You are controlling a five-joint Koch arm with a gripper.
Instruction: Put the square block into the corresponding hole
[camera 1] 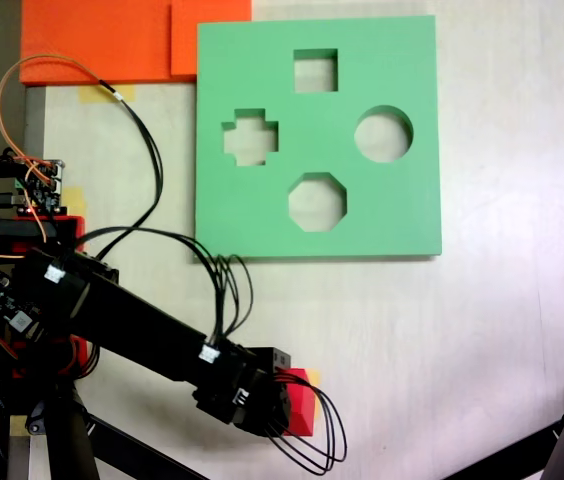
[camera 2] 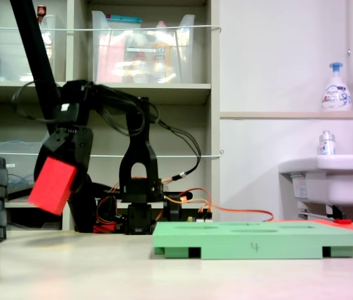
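Both fixed views are bright and evenly lit, with light that seems to come from overhead. From above, the pale table (camera 1: 482, 330) is washed out toward the right of the frame, and a thin soft shadow runs under the lower edge of the green board (camera 1: 412, 130). Both pictures are slightly soft and grainy. In the low side view, the shelves at upper left are dimmer.

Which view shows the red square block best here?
The low side-on fixed view: the square block shows a whole face, tilted and clear of the table, under the end effector. In the top-down fixed view the arm hides most of it.
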